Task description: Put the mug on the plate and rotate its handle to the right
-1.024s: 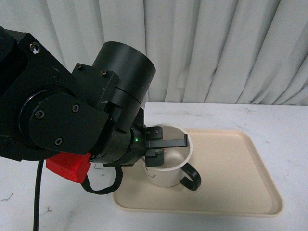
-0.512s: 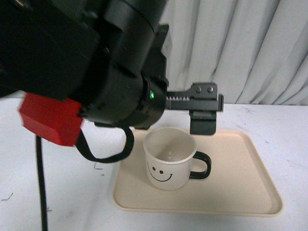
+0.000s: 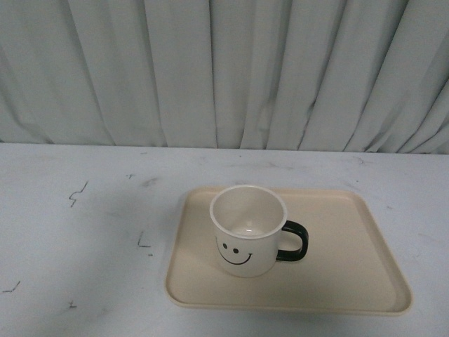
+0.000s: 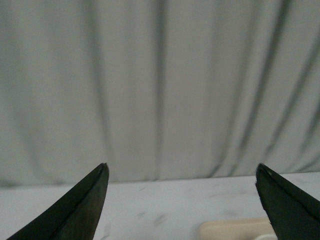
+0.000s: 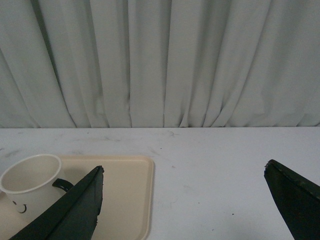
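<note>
A: How do the arms sit?

B: Neither arm shows in the front view. Each wrist camera looks out roughly level over the table [image 3: 84, 239] toward the curtain [image 3: 210, 70], so both arms are held up off the surface.

A: And the fingers?

B: The left gripper [image 4: 181, 168] has its two dark fingers [image 4: 80, 205] spread wide, with only curtain, table, a corner of the plate and a bit of the mug's rim in view between them. It holds nothing and touches nothing. The right gripper [image 5: 185, 167] is the same: two fingers [image 5: 75, 210] far apart, bare table between them, empty.

A: Where is the mug?

B: The mug [image 3: 249, 232] stands upright on the plate [image 3: 351, 281], released, well apart from both grippers. It sits toward 9 o'clock of the plate's middle. Its handle [image 3: 293, 241] points to 3 o'clock in the front view, and the smiley face [image 3: 235, 254] looks toward 6 o'clock, at the camera.

A: Do the wrist cameras catch it?

B: The right one does: the mug [image 5: 30, 185] and part of the plate [image 5: 125, 190] show beyond one finger, the handle [image 5: 62, 184] partly hidden behind it. The left one shows only a corner of the plate [image 4: 235, 229] and a bit of the mug's rim.

A: The count?

B: One mug, one handle, one plate, two grippers, two fingers seen on each. A few dark scuffs [image 3: 77, 193] mark the table out at 9 o'clock from the plate.
</note>
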